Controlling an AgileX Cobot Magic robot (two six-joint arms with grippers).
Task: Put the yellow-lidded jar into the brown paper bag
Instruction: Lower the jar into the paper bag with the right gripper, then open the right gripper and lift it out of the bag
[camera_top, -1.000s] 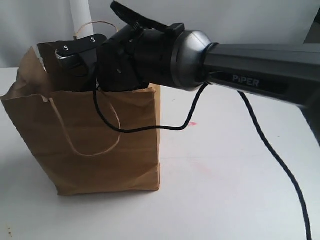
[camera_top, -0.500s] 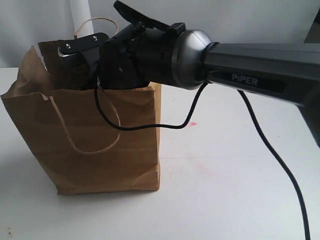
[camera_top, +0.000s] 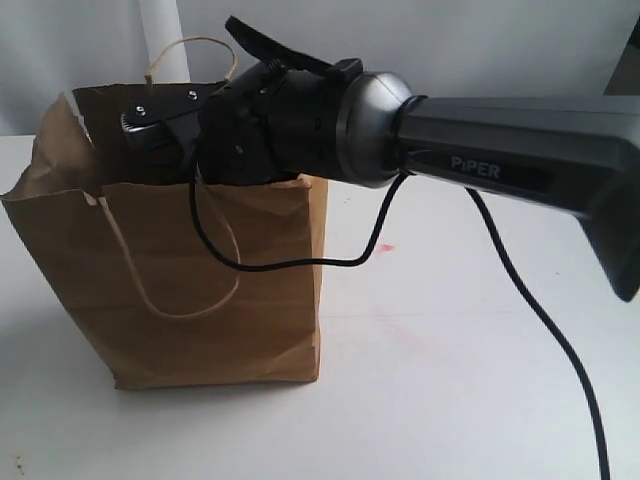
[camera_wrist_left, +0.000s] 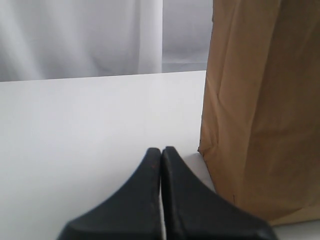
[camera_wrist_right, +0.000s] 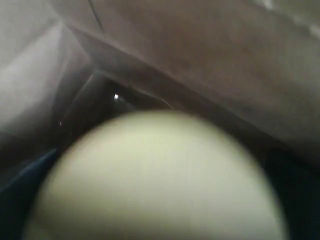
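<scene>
The brown paper bag (camera_top: 200, 280) stands upright on the white table, its mouth open at the top. My right gripper (camera_top: 160, 115) reaches in over the bag's rim from the right, one black finger (camera_top: 175, 108) showing above the paper. In the right wrist view the bag's dark inside (camera_wrist_right: 165, 60) surrounds a big blurred pale-yellow disc, the lid of the yellow-lidded jar (camera_wrist_right: 160, 180), right up against the camera and between the open jaws. The jar's body is hidden. My left gripper (camera_wrist_left: 161, 150) is held up beside the bag's side wall (camera_wrist_left: 260, 100), shut and empty.
A black cable (camera_top: 290, 262) hangs from the right wrist across the bag's front and another trails down over the table (camera_top: 450, 380) at the right. A white curtain (camera_wrist_left: 75, 35) and a white post (camera_top: 160, 35) stand behind the bag.
The right gripper has opened a little wider over the bag's mouth, and the arm has edged slightly down. The bag has not moved.
</scene>
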